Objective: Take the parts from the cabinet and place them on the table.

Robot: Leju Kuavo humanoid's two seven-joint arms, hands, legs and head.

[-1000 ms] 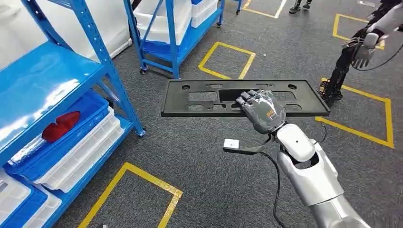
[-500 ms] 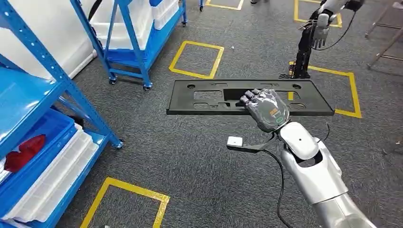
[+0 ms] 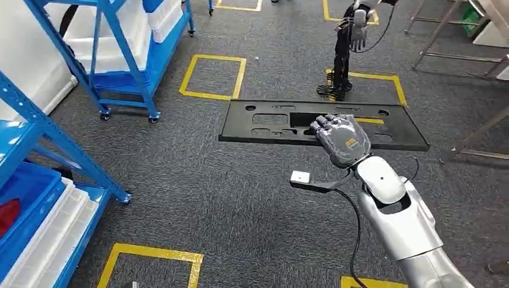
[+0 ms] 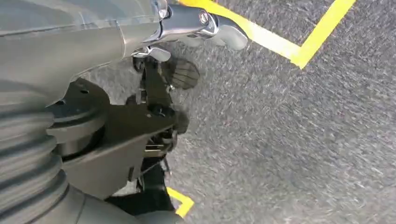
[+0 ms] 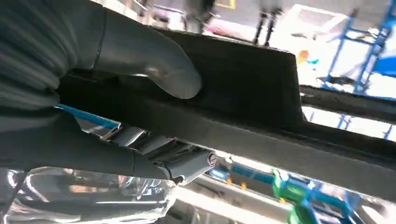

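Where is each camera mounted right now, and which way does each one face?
Head view: high on the body, looking forward and down at grey carpet; the right hand grips the black panel.
Left wrist view: behind the hanging left arm, facing the carpet and yellow floor tape.
Right wrist view: behind the right hand, facing along the black panel.
Shared: head and right wrist views both show that hand on the panel.

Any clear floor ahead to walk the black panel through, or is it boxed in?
Open carpet runs between the near blue shelf leg and the black panel held by the right hand. Crowded beyond: wheeled blue rack far left, another robot straight behind the panel, metal table legs at right.
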